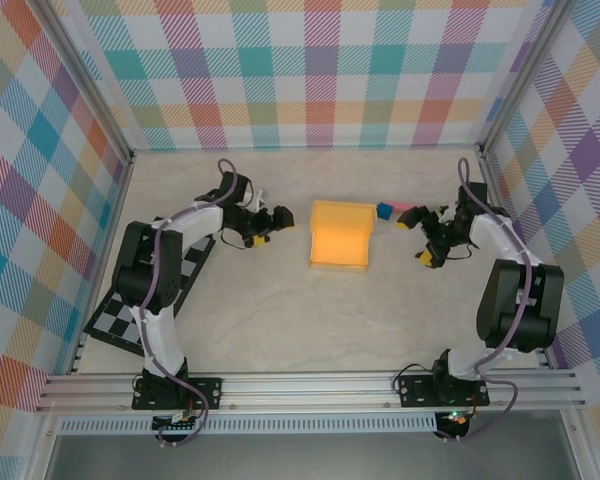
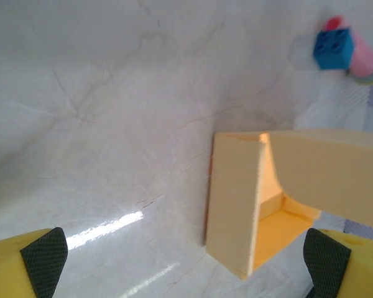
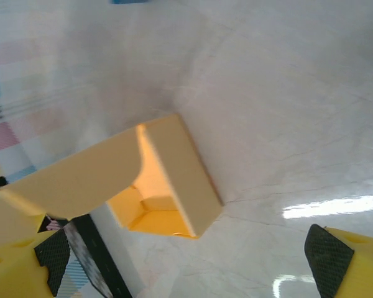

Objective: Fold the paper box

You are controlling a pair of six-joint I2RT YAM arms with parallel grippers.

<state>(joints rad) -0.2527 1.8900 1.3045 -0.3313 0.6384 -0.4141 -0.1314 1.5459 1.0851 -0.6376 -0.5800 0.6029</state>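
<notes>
While both arms are moving low over the pale table (image 1: 280,320), you are looking at the paper box (image 1: 341,235) sitting near the middle of the surface, between the two claws and apart from each. It is lying partly formed: in the left wrist view the paper box (image 2: 233,198) is showing a raised side wall, an orange hollow inside, and a broad flap reaching out over the opening toward the right edge of the picture. In the right wrist view the paper box (image 3: 186,167) is showing the same open hollow from the other side, with the flap spreading toward the lower left. Any print on the card is proving too faint for you to read. The left gripper (image 1: 275,225) is pointing at the box's left side with its jaws spread wide and gripping nothing; in its own camera the left gripper (image 2: 185,257) is showing one black pad at each bottom corner. The right gripper (image 1: 413,241) is likewise standing wide apart and empty, facing the box's right side, and the right gripper (image 3: 191,257) is framing the box from below. A blue block (image 1: 384,211) is sitting at the end of a pink stick (image 1: 405,207) just beyond the box's far right corner, and a checkered board (image 1: 115,315) is lying under the left arm.
</notes>
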